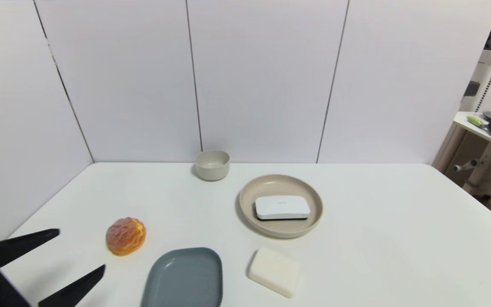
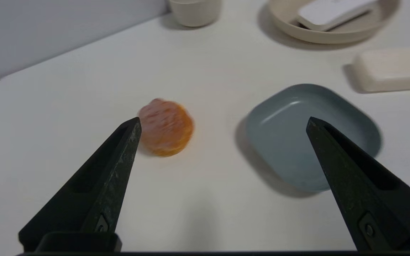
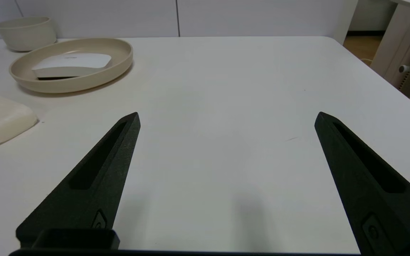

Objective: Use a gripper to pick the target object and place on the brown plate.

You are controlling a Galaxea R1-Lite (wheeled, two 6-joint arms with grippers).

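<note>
The flat white block with a thin black base [image 1: 282,207] lies inside the round beige-tan plate [image 1: 249,213] at mid-table. It also shows in the left wrist view [image 2: 333,12] and the right wrist view [image 3: 71,64], with the plate [image 2: 333,35] [image 3: 119,67] under it. My left gripper [image 1: 79,249] is open and empty at the table's near left, low over the surface, far from the plate. In its wrist view [image 2: 222,122] a bun and part of a tray show between the fingers. My right gripper [image 3: 226,117] is open and empty over bare table; it is out of the head view.
An orange-brown bun [image 1: 125,236] [image 2: 166,128] sits beside the left gripper. A grey-blue tray [image 1: 183,279] [image 2: 311,135] and a cream soap-like block [image 1: 274,271] [image 2: 392,69] [image 3: 2,119] lie at the front. A small beige bowl [image 1: 212,164] [image 3: 27,32] stands at the back wall.
</note>
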